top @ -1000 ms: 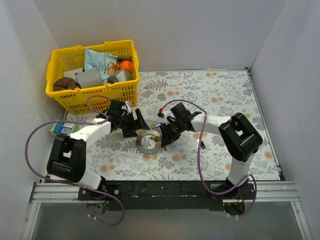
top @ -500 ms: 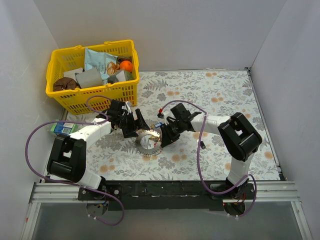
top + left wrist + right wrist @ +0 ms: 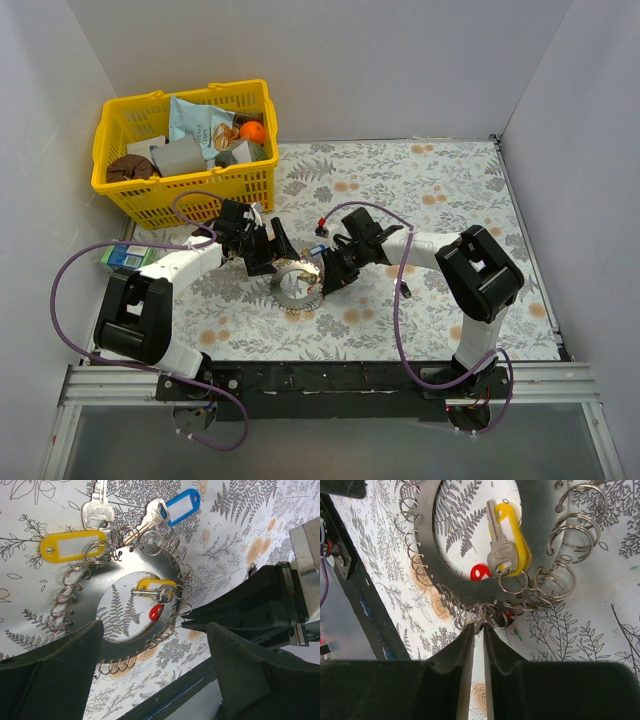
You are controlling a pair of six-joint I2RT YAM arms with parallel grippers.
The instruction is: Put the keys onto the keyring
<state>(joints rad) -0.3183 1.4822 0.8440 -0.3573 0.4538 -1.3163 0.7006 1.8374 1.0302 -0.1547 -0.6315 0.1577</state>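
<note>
The keyring [image 3: 296, 290] lies flat on the flowered cloth between my two grippers, a grey disc fringed with small silver rings [image 3: 90, 605]. In the left wrist view a yellow-tagged key [image 3: 72, 545] and a blue-tagged key [image 3: 182, 502] hang on its far rim. A yellow-headed key [image 3: 512, 535] and a small red piece [image 3: 481, 572] lie in its hole. My right gripper [image 3: 479, 626] is shut on a small ring at the keyring's [image 3: 540, 520] near rim. My left gripper [image 3: 155, 680] is open wide, above the disc's other edge [image 3: 275, 243].
A yellow basket [image 3: 190, 150] full of odds and ends stands at the back left. A blue-green carton [image 3: 125, 257] lies by the left wall. White walls close in three sides. The black rail [image 3: 330, 378] runs along the near edge.
My right gripper has edged left onto the keyring's rim and the ring has shifted slightly. The left arm has hardly moved.
</note>
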